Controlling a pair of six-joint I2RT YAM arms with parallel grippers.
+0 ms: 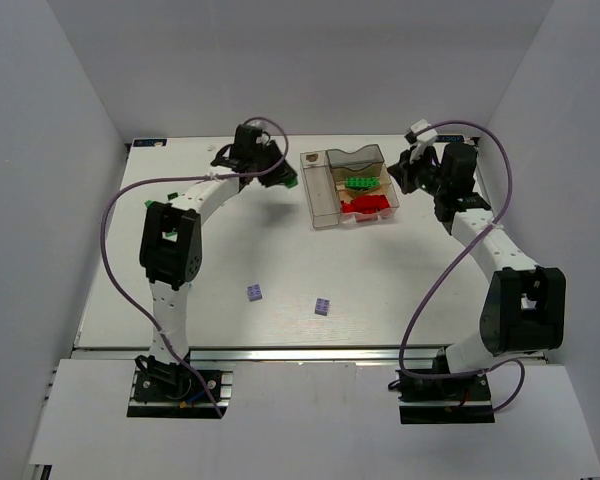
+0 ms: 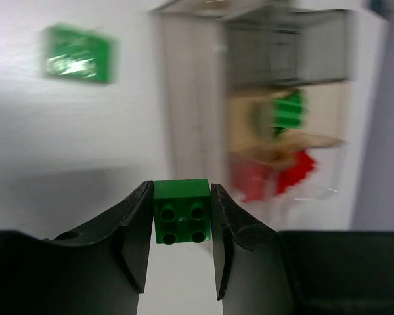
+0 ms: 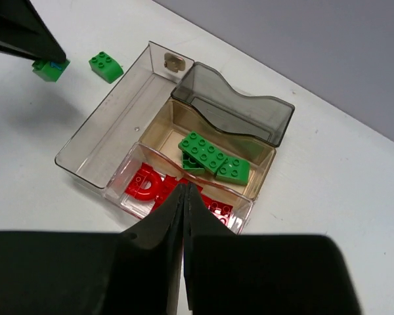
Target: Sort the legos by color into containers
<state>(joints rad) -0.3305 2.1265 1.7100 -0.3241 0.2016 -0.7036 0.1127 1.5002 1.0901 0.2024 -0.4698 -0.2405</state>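
left tool (image 2: 181,197) pinching green lego (image 2: 181,215), right tool (image 3: 184,191) closed near containers (image 3: 115,125)

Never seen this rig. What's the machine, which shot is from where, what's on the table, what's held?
Two robot arms, bolted at the near edge of a table, sort toy bricks by colour. The wide picture comes from a camera above and behind them; the other two come from a camera on each wrist. The left hand grips a green brick. The right hand is shut and empty, near the bins. One compartment holds red bricks, another green bricks; the long one looks empty. Loose on the table: several more green bricks and two lilac bricks.
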